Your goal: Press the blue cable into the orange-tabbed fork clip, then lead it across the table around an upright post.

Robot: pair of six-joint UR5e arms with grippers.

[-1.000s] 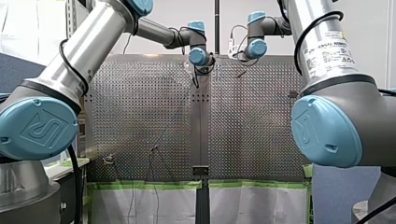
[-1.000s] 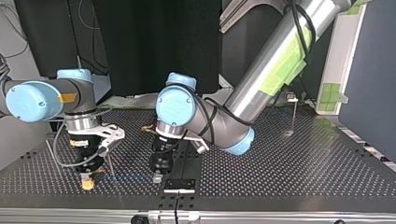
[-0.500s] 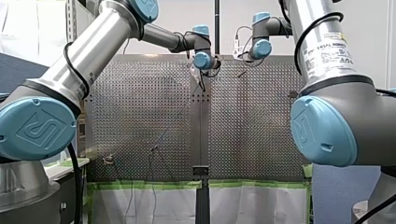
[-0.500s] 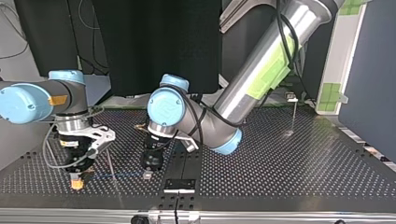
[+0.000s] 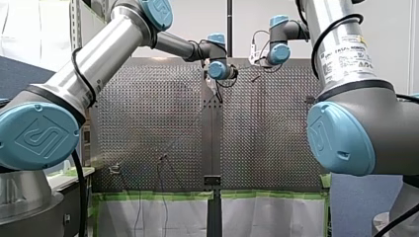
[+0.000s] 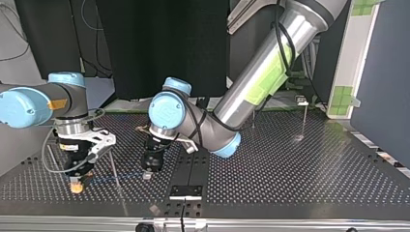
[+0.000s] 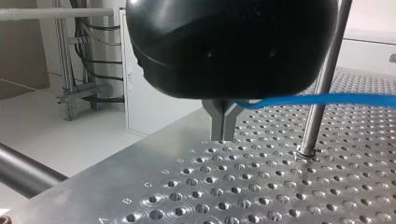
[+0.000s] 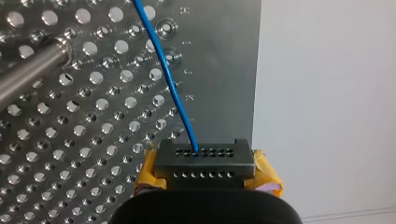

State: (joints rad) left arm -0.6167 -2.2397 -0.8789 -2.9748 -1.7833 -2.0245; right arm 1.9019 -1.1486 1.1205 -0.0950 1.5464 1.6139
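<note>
My right gripper (image 8: 205, 169) hangs just inside the table (image 8: 224, 70) edge that lies nearest the top view's camera, toward that view's left corner. Its yellow pads (image 8: 148, 173) are clamped on either side of a black connector (image 8: 204, 158). The cable (image 8: 163, 65) leaves one of the connector's holes and runs away over the perforated surface, alongside the row of lettered holes at the edge. My left gripper (image 7: 223, 136) stands along the same edge, nearer its middle. Its metal fingers are drawn narrow and pinch the cable just above the table. From there the blue line stretches off sideways, low and nearly level. A thin post (image 6: 114, 169) stands upright between the two grippers, and the cable spans the gap between them close to its foot. In the left wrist view the cable crosses on the camera's side of this post. In the right wrist view the post lies beside the cable and a little apart from it. I cannot tell whether the two touch. A second post (image 6: 304, 118) stands well apart, near the table's far edge at the top view's right.
</note>
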